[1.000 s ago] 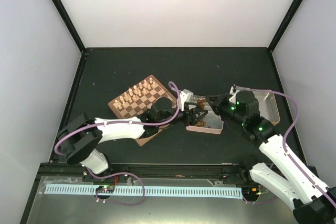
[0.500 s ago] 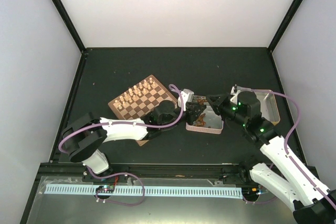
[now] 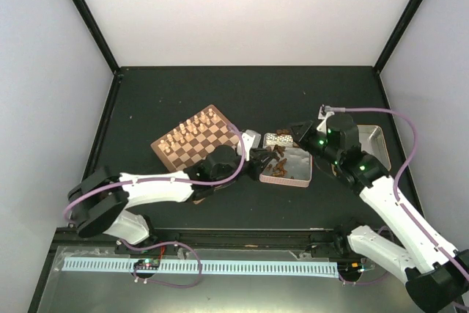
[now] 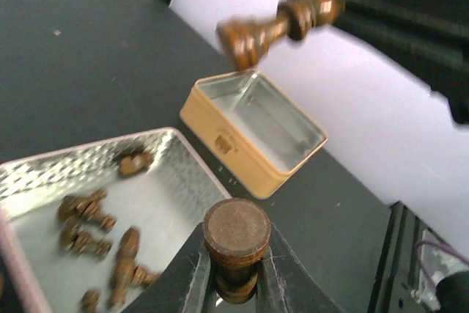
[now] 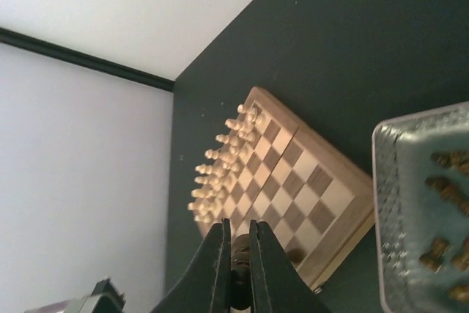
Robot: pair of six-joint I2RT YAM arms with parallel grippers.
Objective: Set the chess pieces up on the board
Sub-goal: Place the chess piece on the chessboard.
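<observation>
Dark brown chess pieces [image 4: 88, 209] are lying jumbled in a silvery tin [image 4: 168, 196] (two are being held aloft); the checkered board [image 3: 209, 139] is sitting angled nearby.

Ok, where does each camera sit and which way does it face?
Top external: above and behind the bases, looking down on board, tin, left arm and right arm.
Left wrist: low above the tin, facing the tan tray; left gripper pinches a dark piece.
Right wrist: high, looking down at the board; right gripper holds another.
Shared: all three show the tin.

White walls [image 3: 249, 12] with black corner posts [image 3: 84, 16] enclose a dark tabletop [image 3: 293, 93]
</observation>
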